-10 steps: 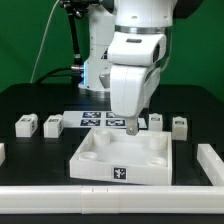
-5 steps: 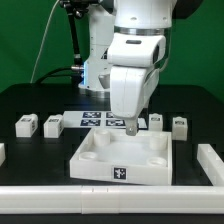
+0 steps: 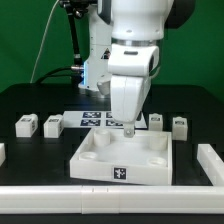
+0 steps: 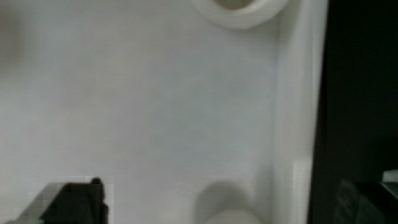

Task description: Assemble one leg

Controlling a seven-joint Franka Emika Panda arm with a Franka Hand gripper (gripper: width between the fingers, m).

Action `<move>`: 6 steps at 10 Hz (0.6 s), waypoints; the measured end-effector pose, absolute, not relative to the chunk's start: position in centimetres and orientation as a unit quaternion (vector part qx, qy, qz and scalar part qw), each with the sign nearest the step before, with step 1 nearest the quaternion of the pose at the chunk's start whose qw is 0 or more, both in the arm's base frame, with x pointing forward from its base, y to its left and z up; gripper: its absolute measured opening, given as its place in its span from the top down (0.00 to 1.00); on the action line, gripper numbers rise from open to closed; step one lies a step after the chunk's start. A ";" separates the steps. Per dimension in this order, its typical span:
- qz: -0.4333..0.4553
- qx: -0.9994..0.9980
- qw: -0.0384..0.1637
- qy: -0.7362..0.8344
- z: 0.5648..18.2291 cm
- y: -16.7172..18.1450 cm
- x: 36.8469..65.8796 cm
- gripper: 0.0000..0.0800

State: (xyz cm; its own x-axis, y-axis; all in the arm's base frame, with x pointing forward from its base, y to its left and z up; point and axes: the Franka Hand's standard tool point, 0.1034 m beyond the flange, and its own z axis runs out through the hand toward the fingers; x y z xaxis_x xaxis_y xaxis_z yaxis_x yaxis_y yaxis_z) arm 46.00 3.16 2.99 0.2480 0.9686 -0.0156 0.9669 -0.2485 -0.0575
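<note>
The large white square panel (image 3: pixel 98 170) lies at the front middle of the table, with a tag on its front wall. My gripper (image 3: pixel 130 128) hangs over the panel's rear edge, open and empty. Two legs, small white posts, stand on the exterior view's left (image 3: pixel 27 124) (image 3: pixel 54 124). Two more stand on its right (image 3: pixel 155 120) (image 3: pixel 180 124). The wrist view is filled by the panel's white floor (image 4: pixel 160 110), with a round corner socket (image 4: pixel 240 10). Two dark fingertips show there. The gripper (image 4: pixel 228 205) holds nothing.
The marker board (image 3: pixel 98 120) lies behind the panel, partly hidden by the arm. White bars run along the table's front edge (image 3: pixel 110 195) and the right side (image 3: pixel 208 160). The black tabletop surrounds the parts.
The hand has shifted slightly and stands straighter over the panel's rear edge, with the fingertips a little lower. The panel and legs have not moved.
</note>
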 end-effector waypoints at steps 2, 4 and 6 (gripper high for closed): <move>0.024 -0.793 0.023 -0.608 1.2 2.8 45.1 0.19; 0.021 -0.796 0.023 -0.604 0.7 2.9 45.2 0.19; 0.018 -0.800 0.020 -0.599 0.9 3.1 45.5 0.19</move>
State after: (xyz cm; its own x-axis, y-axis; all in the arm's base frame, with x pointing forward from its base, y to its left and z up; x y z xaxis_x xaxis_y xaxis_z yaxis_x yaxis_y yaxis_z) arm 45.54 3.08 0.91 0.2814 0.9596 -0.0040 0.9582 -0.2812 -0.0537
